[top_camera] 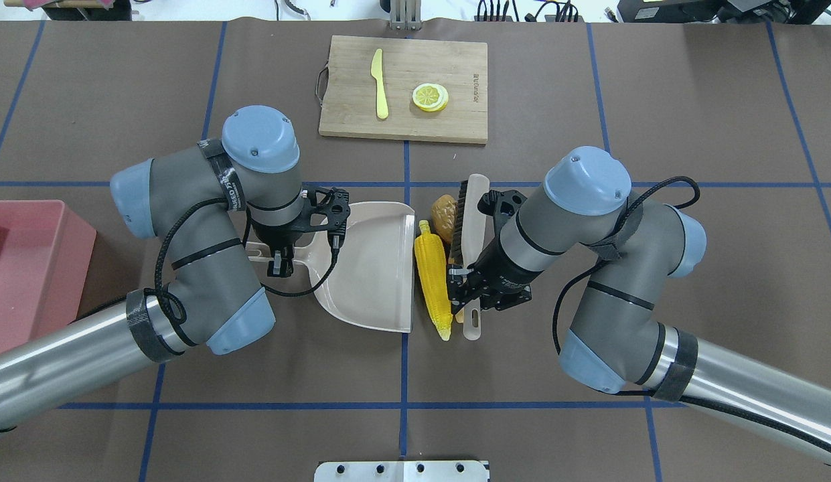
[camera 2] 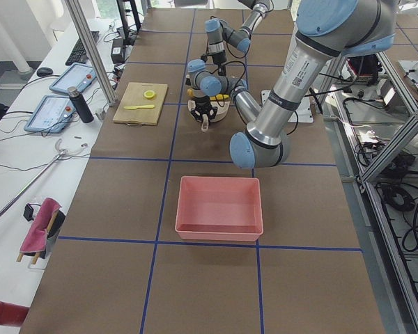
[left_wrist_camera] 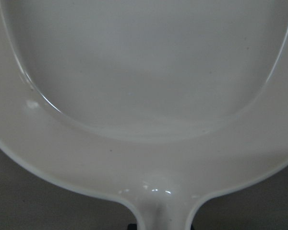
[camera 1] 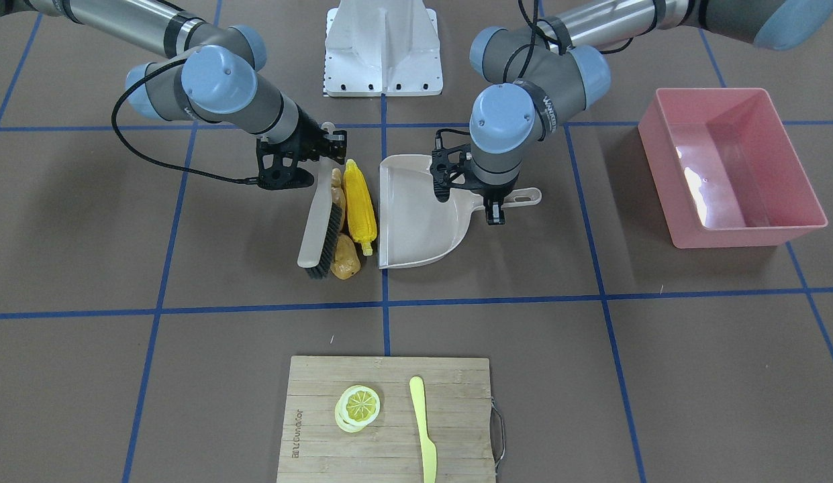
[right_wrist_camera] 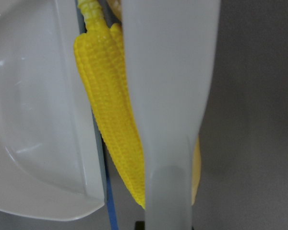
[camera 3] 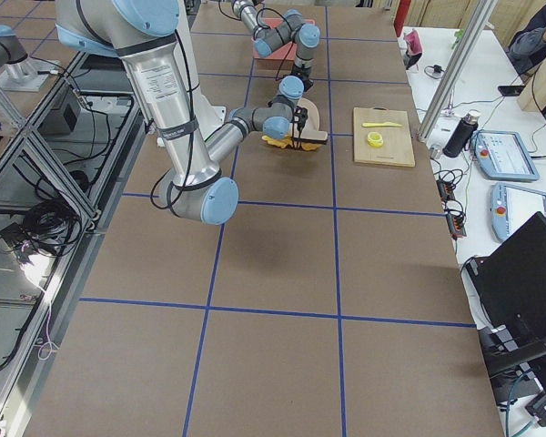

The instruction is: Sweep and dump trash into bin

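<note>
Status: the left gripper (camera 1: pixel 495 213) is clamped on the handle of the dustpan (camera 1: pixel 416 215). The right gripper (camera 1: pixel 330 149) is clamped on the handle of the brush (camera 1: pixel 320 221).

Trash position: the corn (top_camera: pixel 433 278) lies along the dustpan lip, just beside it. The potato (top_camera: pixel 444 215) and the root (camera 1: pixel 336 191) sit between the corn and the bristles, and the root is largely hidden. No trash is in the dustpan yet. The bin (camera 1: pixel 725 168) stands well apart on the robot's left.

Probable faults:
- The corn is nearly as long as the lip, so a skewed push may turn it and jam one end against a corner
- The potato sits at the far end of the brush and may roll out past that end
- A round piece may ride over the bristles if the brush lifts
- The dustpan may slide back under the push
- Tilting during the carry to the bin may spill the load
</note>
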Available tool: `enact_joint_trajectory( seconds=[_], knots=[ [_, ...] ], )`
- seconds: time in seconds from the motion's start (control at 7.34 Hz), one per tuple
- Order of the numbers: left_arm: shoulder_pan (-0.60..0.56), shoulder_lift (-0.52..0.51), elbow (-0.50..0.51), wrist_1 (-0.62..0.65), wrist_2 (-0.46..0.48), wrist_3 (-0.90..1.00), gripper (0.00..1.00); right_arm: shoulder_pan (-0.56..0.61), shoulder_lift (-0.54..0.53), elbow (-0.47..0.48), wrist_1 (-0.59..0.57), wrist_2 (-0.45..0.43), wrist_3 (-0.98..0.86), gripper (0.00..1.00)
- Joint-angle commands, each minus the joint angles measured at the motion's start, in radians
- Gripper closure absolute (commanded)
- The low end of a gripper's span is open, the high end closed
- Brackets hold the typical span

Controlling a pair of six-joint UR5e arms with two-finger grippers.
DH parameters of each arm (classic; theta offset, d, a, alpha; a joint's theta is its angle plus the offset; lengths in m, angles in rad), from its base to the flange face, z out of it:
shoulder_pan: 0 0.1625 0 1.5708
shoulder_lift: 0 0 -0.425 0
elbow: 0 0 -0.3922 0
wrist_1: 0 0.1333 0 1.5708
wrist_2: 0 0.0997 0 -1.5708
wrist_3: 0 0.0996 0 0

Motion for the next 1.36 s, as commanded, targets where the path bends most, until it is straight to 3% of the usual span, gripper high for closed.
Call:
enact_joint_trajectory(
  seconds=[0.0, 0.14, 0.54, 1.23],
  knots=[
    [-0.002, -0.051, -0.005, 0.140, 0.011, 0.006, 1.00, 0.099, -0.007, 0.006, 0.002, 0.090, 0.001, 1.00],
    [0.000, -0.061, 0.001, 0.154, 0.023, 0.007, 1.00, 0.150, -0.031, 0.036, 0.002, 0.150, -0.017, 1.00],
    [0.000, -0.101, 0.058, 0.154, 0.024, 0.007, 1.00, 0.175, -0.099, 0.109, 0.061, 0.129, -0.073, 1.00],
    [-0.003, -0.111, 0.058, 0.183, 0.024, 0.007, 1.00, 0.149, -0.067, 0.118, 0.119, 0.118, -0.122, 1.00]
  ],
)
